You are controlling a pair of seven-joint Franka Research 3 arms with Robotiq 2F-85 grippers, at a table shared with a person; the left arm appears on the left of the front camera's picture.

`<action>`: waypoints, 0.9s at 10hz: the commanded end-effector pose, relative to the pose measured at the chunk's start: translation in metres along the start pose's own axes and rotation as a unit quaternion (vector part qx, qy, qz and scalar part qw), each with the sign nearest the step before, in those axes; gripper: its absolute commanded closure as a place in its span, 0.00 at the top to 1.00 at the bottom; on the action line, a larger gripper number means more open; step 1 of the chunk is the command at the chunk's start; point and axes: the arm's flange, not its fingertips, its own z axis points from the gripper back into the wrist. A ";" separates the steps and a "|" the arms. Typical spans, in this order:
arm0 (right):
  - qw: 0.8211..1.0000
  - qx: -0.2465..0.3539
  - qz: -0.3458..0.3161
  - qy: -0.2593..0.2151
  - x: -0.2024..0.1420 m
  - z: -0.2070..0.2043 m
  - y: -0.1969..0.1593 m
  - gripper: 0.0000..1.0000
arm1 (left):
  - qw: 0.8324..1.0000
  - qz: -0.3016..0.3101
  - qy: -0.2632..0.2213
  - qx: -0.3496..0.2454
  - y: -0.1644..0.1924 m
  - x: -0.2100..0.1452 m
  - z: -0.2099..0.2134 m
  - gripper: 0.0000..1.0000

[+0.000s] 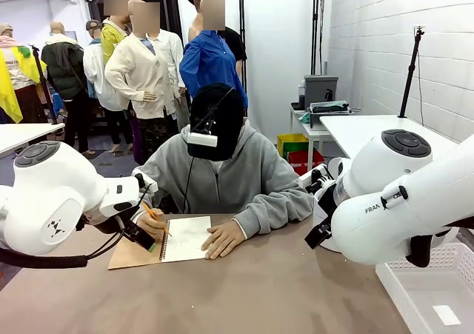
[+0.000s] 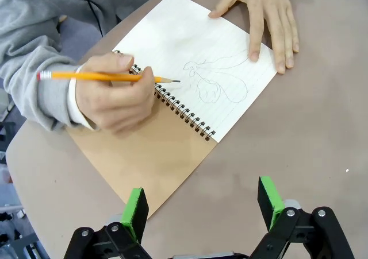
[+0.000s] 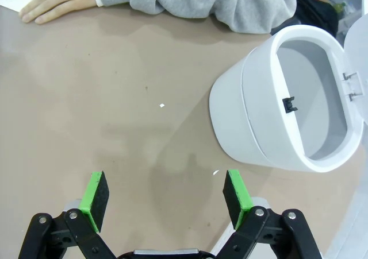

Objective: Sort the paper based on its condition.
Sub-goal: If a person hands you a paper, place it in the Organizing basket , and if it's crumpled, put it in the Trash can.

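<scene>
While the person's hand (image 2: 112,101) draws on the paper (image 2: 190,46), spiral-bound just ahead of the left gripper (image 2: 202,206), it and the right gripper (image 3: 165,191) gape empty; reaching now risks hitting that hand, tearing the paper.

A person (image 1: 222,164) in a grey hoodie and black cap leans over an open spiral notebook (image 1: 185,238) lying on the brown surface (image 1: 259,289). One hand (image 1: 153,224) holds a pencil (image 1: 150,212) near the spiral binding. The other hand (image 1: 222,239) rests flat on the white page. The white left arm (image 1: 52,201) and right arm (image 1: 400,201) flank the notebook. A white perforated basket (image 1: 422,289) sits at the near right.
</scene>
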 end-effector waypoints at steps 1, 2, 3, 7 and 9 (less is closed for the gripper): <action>1.000 0.000 0.000 0.000 0.000 0.000 0.000 1.00 | 1.000 0.000 0.000 0.000 0.000 0.000 0.000 1.00; 1.000 0.000 0.000 0.000 0.000 0.000 0.000 1.00 | 1.000 0.000 0.000 0.000 0.000 0.000 0.000 1.00; 1.000 -0.012 0.013 0.015 -0.005 0.029 -0.007 1.00 | 1.000 -0.004 0.003 0.007 -0.003 0.001 0.012 1.00; 0.994 -0.064 0.091 0.022 -0.013 0.053 -0.004 1.00 | 0.997 -0.053 -0.014 0.050 -0.031 -0.011 0.062 1.00; 0.988 -0.068 0.115 0.077 -0.013 0.048 -0.002 1.00 | 0.995 -0.080 0.000 0.060 -0.039 -0.016 0.075 1.00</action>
